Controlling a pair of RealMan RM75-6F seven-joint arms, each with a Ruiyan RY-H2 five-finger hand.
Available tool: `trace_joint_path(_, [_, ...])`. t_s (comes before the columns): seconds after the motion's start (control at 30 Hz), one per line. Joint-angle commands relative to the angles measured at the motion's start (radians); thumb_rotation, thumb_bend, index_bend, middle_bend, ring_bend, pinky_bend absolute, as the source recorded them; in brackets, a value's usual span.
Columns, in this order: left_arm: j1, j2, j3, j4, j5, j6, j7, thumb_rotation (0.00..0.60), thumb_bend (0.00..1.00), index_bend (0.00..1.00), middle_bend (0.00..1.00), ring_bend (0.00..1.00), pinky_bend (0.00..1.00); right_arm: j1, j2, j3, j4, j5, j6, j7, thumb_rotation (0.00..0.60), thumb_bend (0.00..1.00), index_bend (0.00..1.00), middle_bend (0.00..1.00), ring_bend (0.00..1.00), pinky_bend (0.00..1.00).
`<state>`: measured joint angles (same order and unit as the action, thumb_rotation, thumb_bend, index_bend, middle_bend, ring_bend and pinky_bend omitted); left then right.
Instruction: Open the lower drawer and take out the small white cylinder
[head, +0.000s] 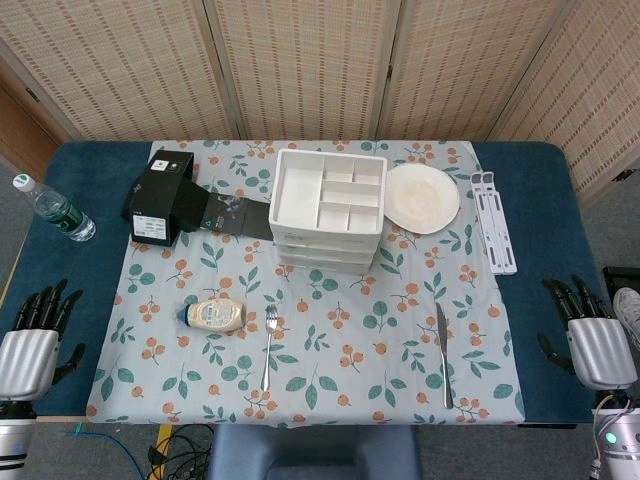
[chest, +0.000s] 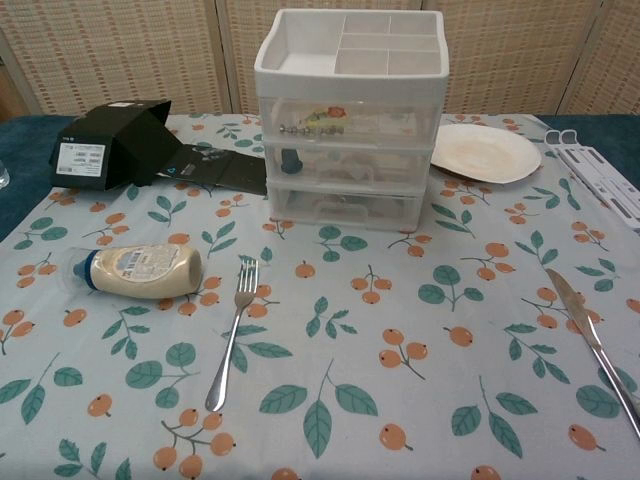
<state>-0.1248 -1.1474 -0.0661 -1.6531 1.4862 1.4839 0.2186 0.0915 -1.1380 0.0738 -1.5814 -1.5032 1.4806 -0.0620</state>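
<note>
A white plastic drawer unit (head: 328, 212) (chest: 350, 130) stands at the back centre of the floral tablecloth, with a divided tray on top and three translucent drawers, all closed. The lower drawer (chest: 345, 205) looks pale; I cannot make out a white cylinder inside it. My left hand (head: 35, 335) is held up at the table's left front edge with fingers apart and nothing in it. At the right front edge my right hand (head: 590, 335) is held the same way, empty. Neither hand shows in the chest view.
A black box (head: 160, 195) lies left of the unit, a plate (head: 422, 197) and a white rack (head: 495, 220) to its right. A mayonnaise bottle (chest: 140, 270), fork (chest: 232, 335) and knife (chest: 595, 345) lie in front. A water bottle (head: 55, 208) stands far left.
</note>
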Motion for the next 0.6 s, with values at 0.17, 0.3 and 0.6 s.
trace_joint_path(0.17, [0.001, -0.003, 0.001, 0.005, 0.002, 0.005, -0.004, 0.6, 0.33, 0.11, 0.02, 0.02, 0.09, -0.001, 0.001, 0.0, -0.002, -0.003, 0.004, 0.002, 0.6, 0.35, 0.1, 0.15, 0.07, 0.17])
trace_joint_path(0.3, [0.001, -0.004, 0.001, 0.006, 0.001, 0.005, -0.007, 0.6, 0.33, 0.11, 0.02, 0.02, 0.09, -0.003, 0.002, 0.0, -0.006, -0.005, 0.01, 0.001, 0.6, 0.35, 0.1, 0.15, 0.07, 0.17])
trace_joint_path(0.6, [-0.001, -0.009, 0.001, 0.013, 0.0, 0.003, -0.012, 0.6, 0.33, 0.11, 0.02, 0.02, 0.09, -0.001, 0.006, -0.002, -0.02, -0.01, 0.007, -0.002, 0.6, 0.35, 0.1, 0.15, 0.08, 0.17])
